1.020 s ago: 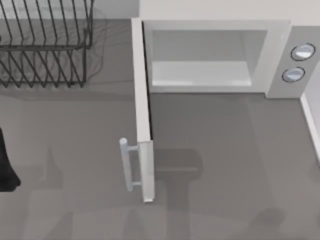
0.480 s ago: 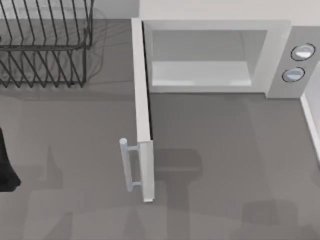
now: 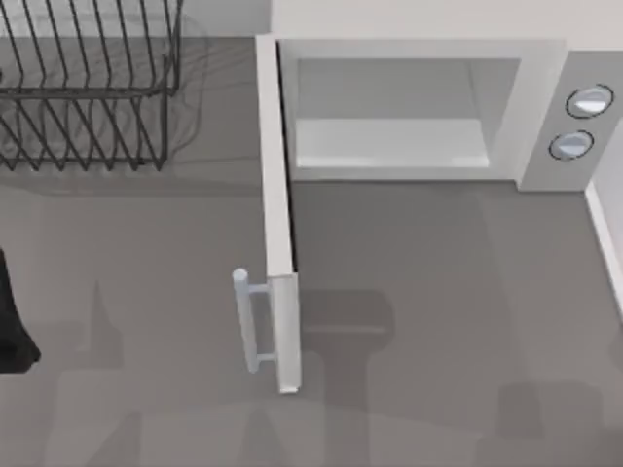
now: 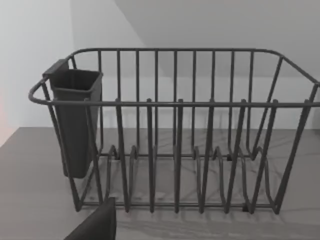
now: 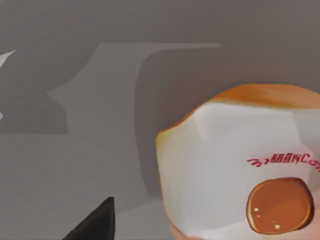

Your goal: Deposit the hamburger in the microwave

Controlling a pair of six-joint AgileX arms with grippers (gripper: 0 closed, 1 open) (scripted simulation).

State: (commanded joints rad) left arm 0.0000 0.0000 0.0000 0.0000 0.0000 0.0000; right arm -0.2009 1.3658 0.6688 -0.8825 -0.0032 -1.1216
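Note:
The hamburger (image 5: 235, 165) looms close in the right wrist view, a glossy tan-and-orange bun with a reddish spot and red lettering, above the grey tabletop. A dark tip of my right gripper (image 5: 95, 222) shows beside it with a gap between them; whether it holds the bun is hidden. The microwave (image 3: 540, 117) stands at the back right of the top view. Its door (image 3: 277, 214) is swung fully open toward the front, handle (image 3: 245, 321) facing left, and the pale cavity is bare. My left arm (image 3: 12, 321) rests at the table's left edge.
A black wire rack (image 3: 88, 88) stands at the back left, with a dark cup (image 4: 75, 120) hung on one end in the left wrist view. The open door splits the tabletop into left and right halves. A soft shadow (image 3: 535, 413) lies on the table's front right.
The soft shadow at the table's front right has grown and shifted slightly. The microwave, its door, the rack and the left arm have not moved.

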